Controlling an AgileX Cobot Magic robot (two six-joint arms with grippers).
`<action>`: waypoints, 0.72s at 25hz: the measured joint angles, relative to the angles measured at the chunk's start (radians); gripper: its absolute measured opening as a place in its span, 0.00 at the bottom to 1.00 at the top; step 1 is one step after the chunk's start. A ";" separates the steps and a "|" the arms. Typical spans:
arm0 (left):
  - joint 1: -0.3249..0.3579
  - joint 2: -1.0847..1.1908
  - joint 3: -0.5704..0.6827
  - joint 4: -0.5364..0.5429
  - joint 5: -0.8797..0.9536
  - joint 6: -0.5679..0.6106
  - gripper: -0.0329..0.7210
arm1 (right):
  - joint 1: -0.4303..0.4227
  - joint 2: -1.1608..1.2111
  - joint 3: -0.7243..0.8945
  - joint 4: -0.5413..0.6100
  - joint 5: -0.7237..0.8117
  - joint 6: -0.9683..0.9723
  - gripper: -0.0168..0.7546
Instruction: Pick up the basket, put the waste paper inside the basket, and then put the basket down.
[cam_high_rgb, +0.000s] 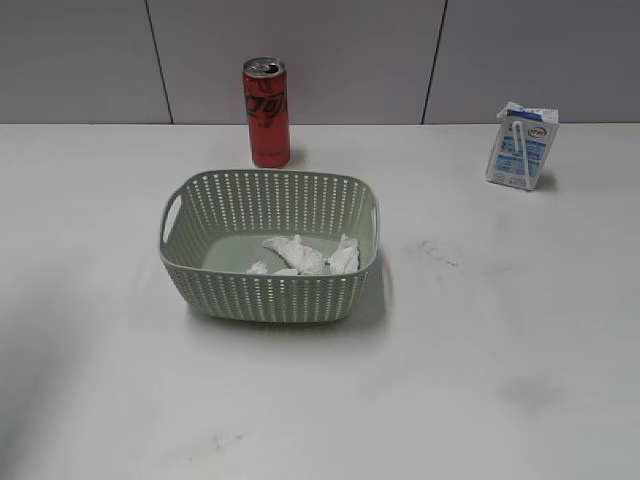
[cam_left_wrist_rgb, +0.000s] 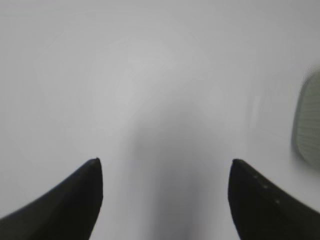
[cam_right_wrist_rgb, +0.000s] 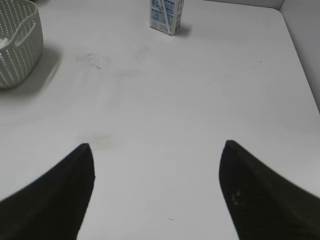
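Note:
The pale green basket (cam_high_rgb: 268, 290) stands on the white table at the centre of the exterior view. The white waste paper wads (cam_high_rgb: 300, 256) lie inside it on its floor. Neither arm shows in the exterior view. My left gripper (cam_left_wrist_rgb: 165, 162) is open and empty over bare table, with a blurred edge of the basket (cam_left_wrist_rgb: 307, 122) at its far right. My right gripper (cam_right_wrist_rgb: 157, 147) is open and empty over bare table; the basket (cam_right_wrist_rgb: 17, 42) sits at the top left of the right wrist view, well apart from it.
A red drink can (cam_high_rgb: 266, 98) stands behind the basket near the wall. A blue-and-white drink carton (cam_high_rgb: 522, 146) stands at the back right and also shows in the right wrist view (cam_right_wrist_rgb: 166, 15). The table's right edge meets a wall (cam_right_wrist_rgb: 305, 30).

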 joint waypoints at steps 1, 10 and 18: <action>0.000 -0.046 0.046 -0.011 -0.023 0.001 0.83 | 0.000 0.000 0.000 0.000 0.000 0.000 0.78; 0.000 -0.500 0.483 0.002 -0.069 0.001 0.82 | 0.000 0.000 0.000 0.000 0.000 0.000 0.78; 0.000 -0.883 0.665 0.018 -0.070 0.001 0.82 | 0.000 0.000 0.000 0.000 -0.001 0.000 0.78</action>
